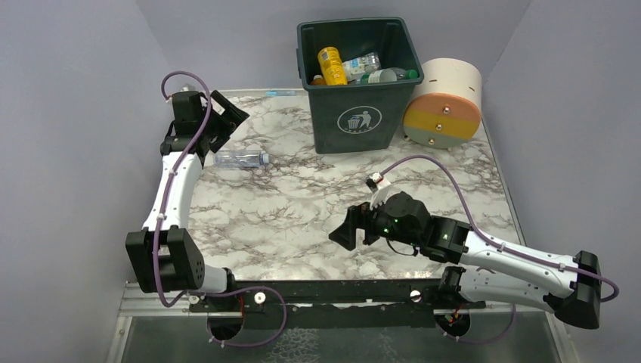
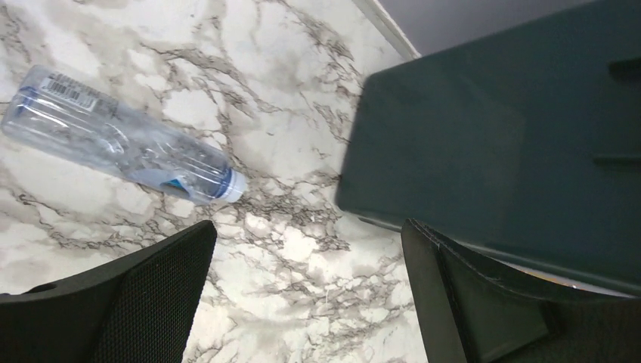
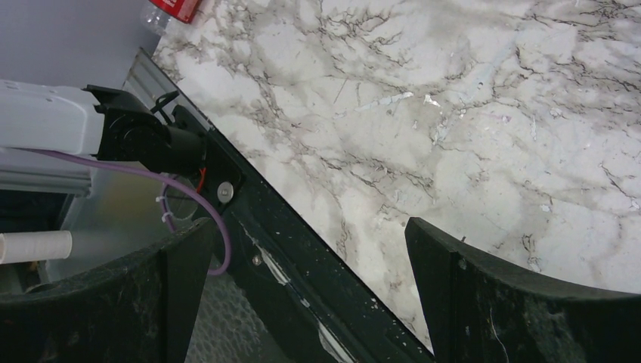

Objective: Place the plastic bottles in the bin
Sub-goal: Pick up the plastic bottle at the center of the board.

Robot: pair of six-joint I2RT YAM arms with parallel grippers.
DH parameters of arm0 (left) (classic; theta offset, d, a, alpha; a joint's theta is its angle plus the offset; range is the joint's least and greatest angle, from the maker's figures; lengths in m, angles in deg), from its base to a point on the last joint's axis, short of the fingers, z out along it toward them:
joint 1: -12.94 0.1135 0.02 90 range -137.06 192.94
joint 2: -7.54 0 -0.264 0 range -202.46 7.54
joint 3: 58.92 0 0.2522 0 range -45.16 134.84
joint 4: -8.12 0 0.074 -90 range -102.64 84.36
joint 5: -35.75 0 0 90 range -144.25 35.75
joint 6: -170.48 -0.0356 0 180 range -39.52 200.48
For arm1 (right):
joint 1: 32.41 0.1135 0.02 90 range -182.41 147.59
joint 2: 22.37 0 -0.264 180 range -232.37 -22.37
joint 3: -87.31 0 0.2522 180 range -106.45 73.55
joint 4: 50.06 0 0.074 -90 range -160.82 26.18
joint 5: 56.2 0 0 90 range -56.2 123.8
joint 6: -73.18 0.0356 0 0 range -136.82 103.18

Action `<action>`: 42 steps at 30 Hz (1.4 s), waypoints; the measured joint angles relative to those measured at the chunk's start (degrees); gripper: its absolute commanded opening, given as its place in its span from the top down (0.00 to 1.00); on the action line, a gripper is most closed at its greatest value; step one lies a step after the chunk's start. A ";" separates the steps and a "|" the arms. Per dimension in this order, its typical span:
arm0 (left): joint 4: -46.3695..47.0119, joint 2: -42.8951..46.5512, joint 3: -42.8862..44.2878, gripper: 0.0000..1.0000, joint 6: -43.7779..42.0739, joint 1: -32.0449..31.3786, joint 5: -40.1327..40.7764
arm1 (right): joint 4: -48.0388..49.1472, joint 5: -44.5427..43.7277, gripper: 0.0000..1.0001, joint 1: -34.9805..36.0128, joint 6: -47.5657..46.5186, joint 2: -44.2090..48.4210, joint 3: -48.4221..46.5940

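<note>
Marble table (image 1: 302, 219): cream-and-orange cylinder (image 1: 446, 106) beside bin (image 1: 357, 87).

Even, soft light throughout; near wrist-view edges slightly blurred.

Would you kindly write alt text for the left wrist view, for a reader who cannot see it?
A clear bottle lies on its side on the marble table, apart from the dark green bin at right. The left gripper hangs open above, empty.
</note>
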 measured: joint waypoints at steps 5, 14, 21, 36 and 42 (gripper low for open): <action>-0.04 -3.10 -0.48 0.01 2.62 1.33 2.38 | 0.66 0.37 0.01 0.00 0.02 -0.81 0.00; -0.22 -8.02 -0.48 0.01 6.93 2.73 5.29 | 0.33 0.37 0.00 0.00 0.26 0.68 0.00; -0.24 -11.91 -0.48 0.01 8.46 2.99 6.51 | 0.11 0.39 0.00 0.00 0.26 1.03 0.00; -0.24 -18.01 -0.48 0.01 10.49 4.66 9.38 | 0.15 1.44 0.00 0.00 0.26 -0.42 0.00; -0.24 -20.15 -0.48 0.02 11.34 6.47 10.01 | -0.04 1.42 0.01 0.00 0.24 0.92 0.00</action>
